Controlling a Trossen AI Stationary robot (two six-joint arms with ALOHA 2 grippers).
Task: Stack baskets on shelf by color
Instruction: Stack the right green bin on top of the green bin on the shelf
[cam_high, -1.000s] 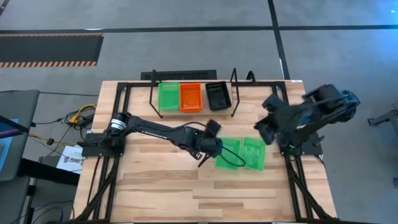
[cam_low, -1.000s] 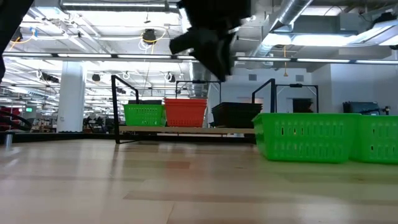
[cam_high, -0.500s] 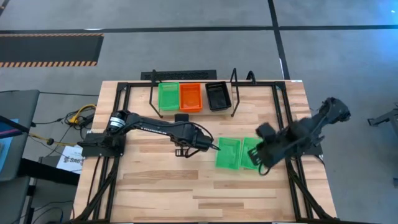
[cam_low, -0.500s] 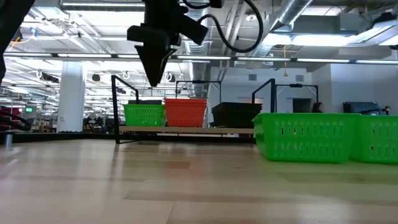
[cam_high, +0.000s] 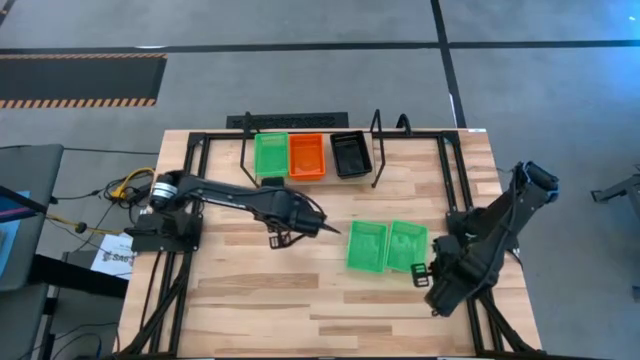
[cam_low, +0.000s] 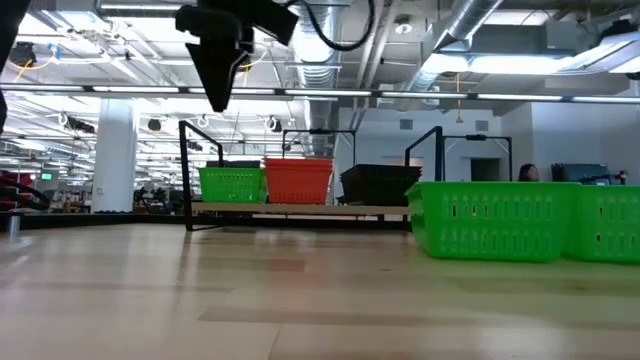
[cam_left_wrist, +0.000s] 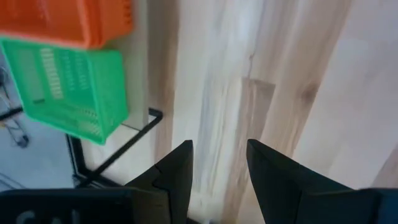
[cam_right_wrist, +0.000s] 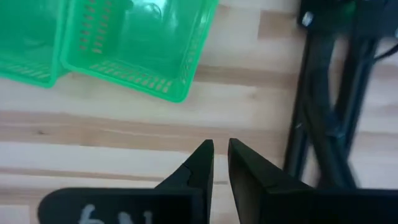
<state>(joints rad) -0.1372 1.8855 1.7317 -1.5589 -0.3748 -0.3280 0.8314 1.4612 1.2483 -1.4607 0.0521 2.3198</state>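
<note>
1. The shelf (cam_high: 312, 160) at the counter's (cam_high: 250, 300) far edge carries three baskets side by side, one per colour, seemingly as stack bases: green basket (cam_high: 270, 155), orange basket (cam_high: 306, 155), black basket (cam_high: 350, 154).
2. Two loose green baskets (cam_high: 387, 246) sit touching mid-counter, apparently awaiting stacking on the green one.
3. Left gripper (cam_high: 325, 229), fingers (cam_left_wrist: 180, 171) apart, empty, hovers beside them.
4. Right gripper (cam_high: 420, 272), fingers narrow, holds nothing, near the right-hand basket.

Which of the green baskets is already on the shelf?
The green basket at the shelf's left end, beside the orange one; the other two green baskets sit on the table.
</note>
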